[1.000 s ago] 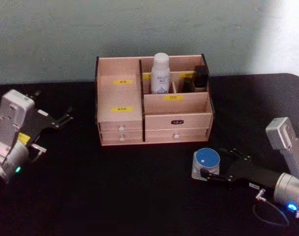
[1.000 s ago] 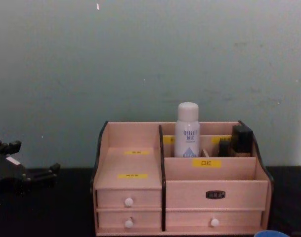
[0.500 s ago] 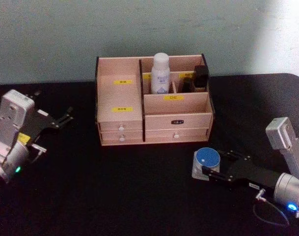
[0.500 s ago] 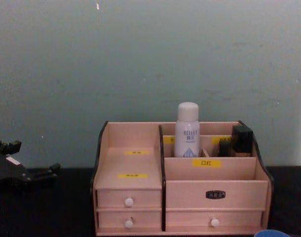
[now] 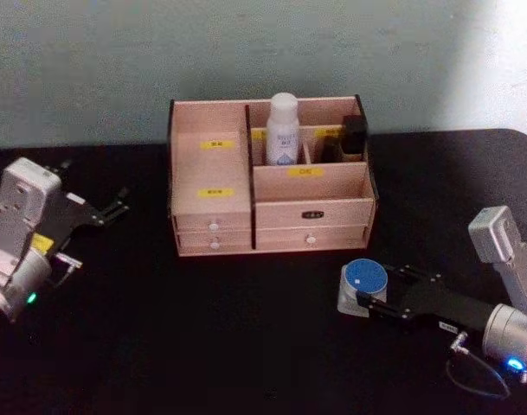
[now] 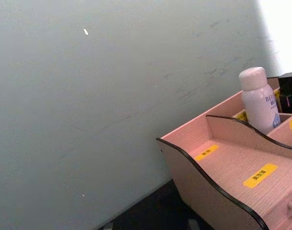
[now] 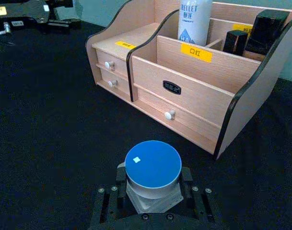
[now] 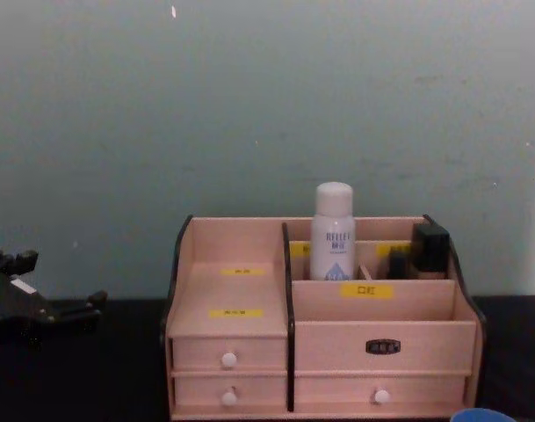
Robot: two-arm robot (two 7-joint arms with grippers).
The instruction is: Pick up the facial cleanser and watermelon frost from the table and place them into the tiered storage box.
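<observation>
The right end effector (image 7: 153, 196) grips the blue-lidded watermelon frost (image 7: 152, 172) on the table (image 7: 50, 120). Ahead stands the tiered storage box (image 7: 193, 91), the facial cleanser (image 7: 194, 19) inside it. The left end effector (image 5: 103, 210) is parked, fully open.

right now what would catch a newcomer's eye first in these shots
The tiered storage box at the table's back centre, a white bottle upright in a rear compartment. Then the blue-lidded jar on the black table in front and to its right, between the fingers of the right tool. The left tool sits idle far left.
</observation>
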